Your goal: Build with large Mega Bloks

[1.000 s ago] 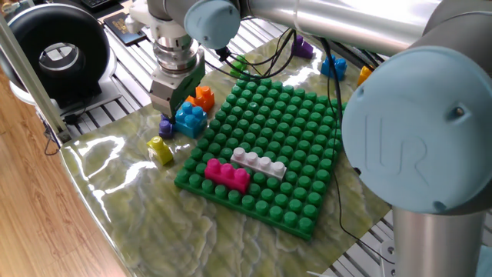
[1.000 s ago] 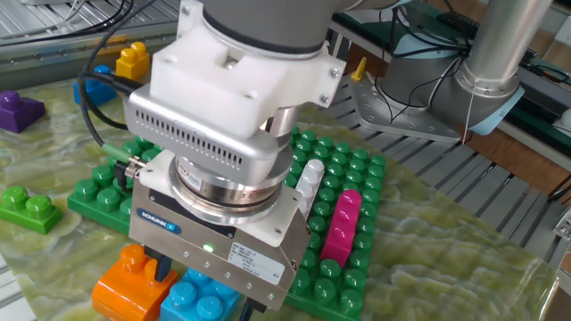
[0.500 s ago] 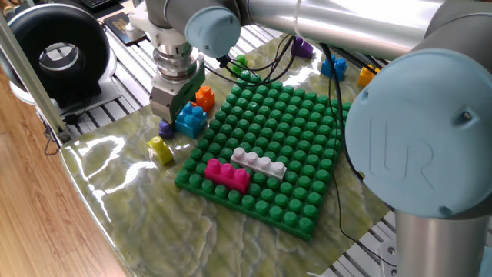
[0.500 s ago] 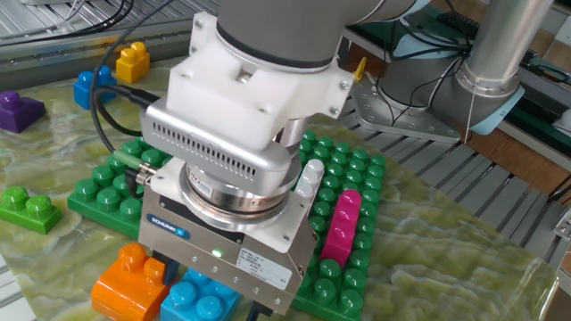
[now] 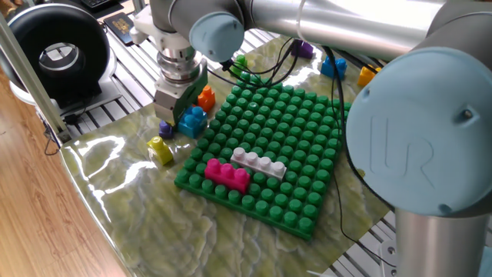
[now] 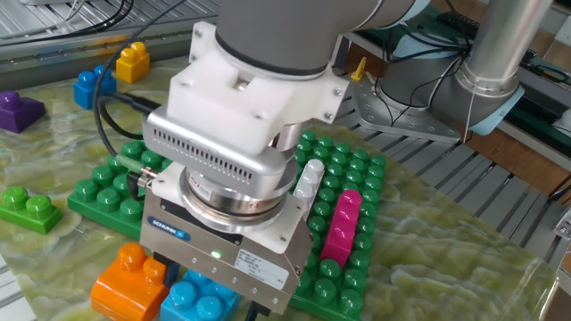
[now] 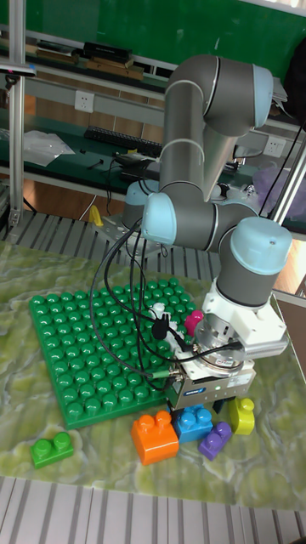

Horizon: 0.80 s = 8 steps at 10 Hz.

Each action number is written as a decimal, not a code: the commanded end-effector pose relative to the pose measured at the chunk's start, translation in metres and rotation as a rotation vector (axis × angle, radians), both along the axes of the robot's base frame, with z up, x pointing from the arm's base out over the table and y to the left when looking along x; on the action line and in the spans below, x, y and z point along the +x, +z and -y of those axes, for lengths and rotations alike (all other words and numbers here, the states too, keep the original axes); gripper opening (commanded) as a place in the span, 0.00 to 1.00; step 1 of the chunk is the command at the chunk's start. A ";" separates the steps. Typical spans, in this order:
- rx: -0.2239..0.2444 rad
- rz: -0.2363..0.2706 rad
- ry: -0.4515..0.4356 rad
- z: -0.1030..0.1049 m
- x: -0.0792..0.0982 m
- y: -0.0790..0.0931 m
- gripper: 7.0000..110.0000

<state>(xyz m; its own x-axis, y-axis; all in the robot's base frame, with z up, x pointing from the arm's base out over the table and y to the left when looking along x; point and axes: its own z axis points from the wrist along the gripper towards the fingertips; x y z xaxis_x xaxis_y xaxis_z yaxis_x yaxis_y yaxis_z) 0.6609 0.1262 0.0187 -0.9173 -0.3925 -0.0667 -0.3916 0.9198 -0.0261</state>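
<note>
The big robot arm (image 5: 415, 154) has the letters UR on its round blue cap. The green baseplate (image 5: 292, 131) holds a pink brick (image 5: 227, 174) one row of studs away from a white brick (image 5: 259, 162). The gripper (image 7: 202, 412) hangs low right over the light blue brick (image 7: 194, 421), beside the orange brick (image 7: 155, 438). Its fingers are open and not holding anything. Its small blue label reads SCHUNK

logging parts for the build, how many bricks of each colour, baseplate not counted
magenta: 1
white: 1
blue: 2
yellow: 2
orange: 1
purple: 2
green: 1
total: 10
</note>
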 end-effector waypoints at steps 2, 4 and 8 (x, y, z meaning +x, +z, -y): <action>0.017 -0.020 -0.035 -0.003 -0.005 0.001 0.79; 0.037 -0.056 -0.070 -0.015 -0.008 0.009 0.57; 0.034 -0.058 -0.056 -0.005 -0.005 0.006 0.57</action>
